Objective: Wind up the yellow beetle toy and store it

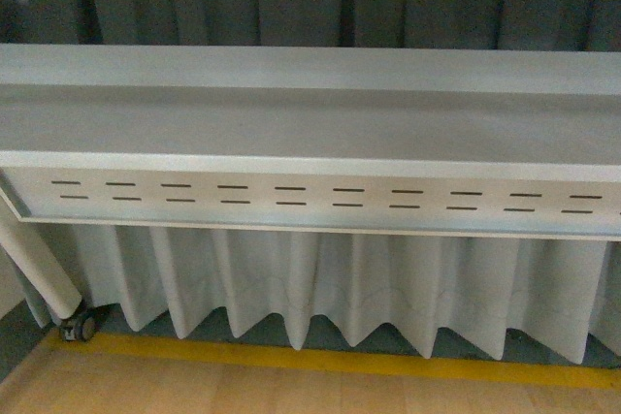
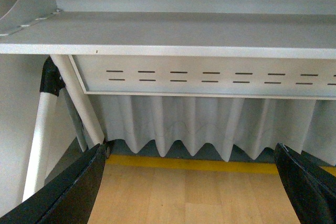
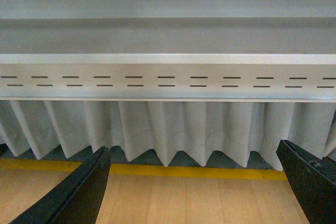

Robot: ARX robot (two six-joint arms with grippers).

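All three views low, facing one slotted table panel (image 1: 310, 199).

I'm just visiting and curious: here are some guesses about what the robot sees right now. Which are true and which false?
1. The yellow toy car is in view. False: none of the three views shows it.
2. The left hand is open and empty. True.
3. The right hand grips a cloth. False: it is open, with nothing between its fingers.
4. A yellow stripe runs along the wooden floor. True.
5. The slotted panel under the table is red. False: it is pale grey.
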